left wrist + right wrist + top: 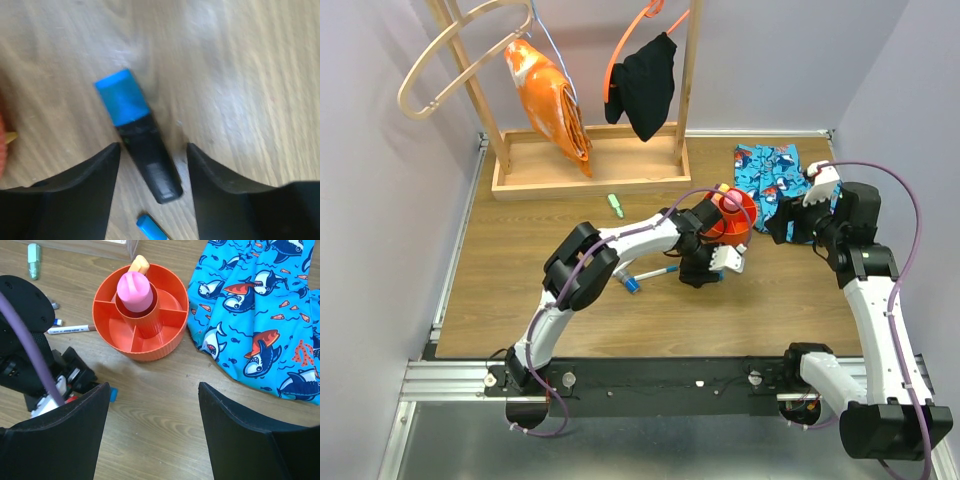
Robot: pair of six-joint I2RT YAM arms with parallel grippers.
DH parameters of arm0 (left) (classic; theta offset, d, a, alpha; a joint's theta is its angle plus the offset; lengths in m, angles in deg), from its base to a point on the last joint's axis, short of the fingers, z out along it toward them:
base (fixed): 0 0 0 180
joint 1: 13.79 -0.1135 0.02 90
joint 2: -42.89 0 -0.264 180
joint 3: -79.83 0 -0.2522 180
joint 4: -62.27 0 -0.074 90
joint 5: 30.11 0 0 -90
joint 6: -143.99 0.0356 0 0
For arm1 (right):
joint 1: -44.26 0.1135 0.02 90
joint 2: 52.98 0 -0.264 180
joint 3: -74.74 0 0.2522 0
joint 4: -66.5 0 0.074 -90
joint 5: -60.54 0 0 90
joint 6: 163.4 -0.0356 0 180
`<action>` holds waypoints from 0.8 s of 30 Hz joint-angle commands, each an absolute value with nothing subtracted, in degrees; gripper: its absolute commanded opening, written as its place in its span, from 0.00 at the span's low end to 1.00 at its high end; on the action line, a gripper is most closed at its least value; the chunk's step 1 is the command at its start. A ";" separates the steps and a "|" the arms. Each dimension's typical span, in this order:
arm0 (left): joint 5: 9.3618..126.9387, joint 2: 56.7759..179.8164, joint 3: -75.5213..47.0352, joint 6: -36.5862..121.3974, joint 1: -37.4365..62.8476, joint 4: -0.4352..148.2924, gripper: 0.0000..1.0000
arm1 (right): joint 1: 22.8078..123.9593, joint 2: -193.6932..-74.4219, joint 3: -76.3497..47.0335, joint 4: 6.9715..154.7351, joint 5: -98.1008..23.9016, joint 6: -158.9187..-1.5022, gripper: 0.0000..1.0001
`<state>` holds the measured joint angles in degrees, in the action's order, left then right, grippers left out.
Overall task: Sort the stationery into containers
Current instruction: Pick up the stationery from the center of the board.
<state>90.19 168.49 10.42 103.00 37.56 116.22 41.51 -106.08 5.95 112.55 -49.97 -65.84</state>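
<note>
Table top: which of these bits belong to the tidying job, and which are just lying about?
Job: orange tub, pink tube, blue-capped highlighter, white marker.
Lying about: shark-print cloth, green item, wooden rack, orange garment, black garment.

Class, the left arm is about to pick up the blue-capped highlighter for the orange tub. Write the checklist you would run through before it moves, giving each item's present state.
1. Left gripper open: ok, one finger on either side of the highlighter.
2. Highlighter touching nothing else: ok.
3. Fingers low enough to grip: ok, they are down near the table top.
4. Orange tub has room: ok, its near compartments are bare; a pink tube stands in the centre cup.
5. Right gripper out of the way: ok, open and apart from the tub.
</note>
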 commanded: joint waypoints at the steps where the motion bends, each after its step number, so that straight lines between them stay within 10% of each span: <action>1: 84.68 169.71 11.93 92.40 37.62 111.01 0.66 | 41.18 -104.92 6.75 112.51 -51.52 -66.28 0.79; 14: 80.10 171.30 11.24 84.75 41.75 110.05 0.65 | 41.18 -102.72 7.54 114.01 -51.52 -65.31 0.79; 24: 81.33 172.70 9.57 84.57 43.33 111.09 0.44 | 41.18 -100.97 8.59 115.15 -51.61 -64.78 0.79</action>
